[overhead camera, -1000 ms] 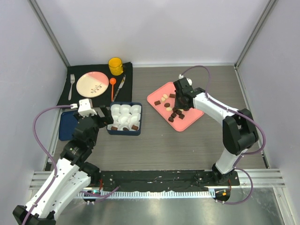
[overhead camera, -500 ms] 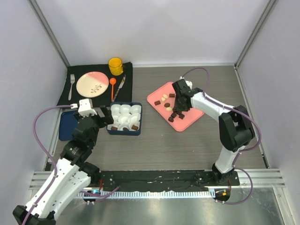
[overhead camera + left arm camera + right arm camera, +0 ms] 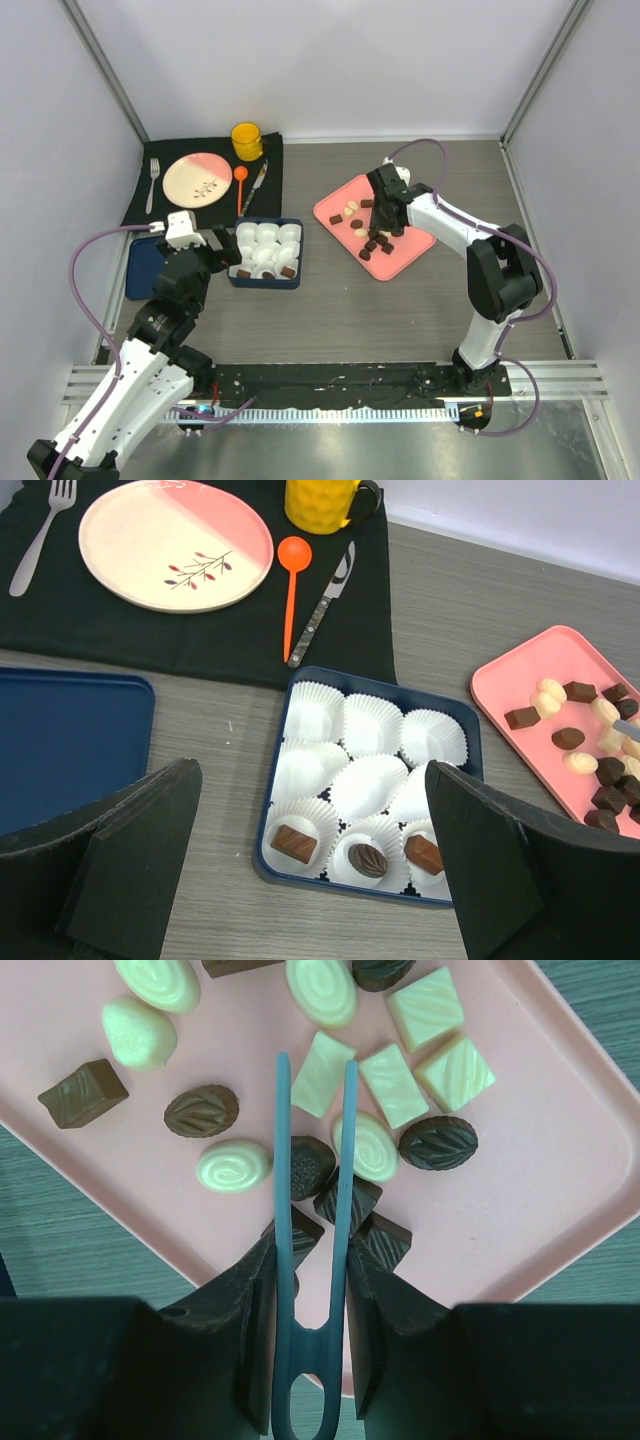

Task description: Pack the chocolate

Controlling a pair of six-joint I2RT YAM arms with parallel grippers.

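Right hand (image 3: pixel 312 1260): tweezers (image 3: pixel 283 1160) above chocolate (image 3: pixel 438 1142) on tray (image 3: pixel 520 1190); box (image 3: pixel 265 285) holds three.

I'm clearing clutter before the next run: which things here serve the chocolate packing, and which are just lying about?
In use: chocolates, pink tray, blue box, paper cups, teal tongs in the right pincer.

Lying about: plate, fork, orange spoon, knife, yellow mug, black mat, dark blue flat tray.
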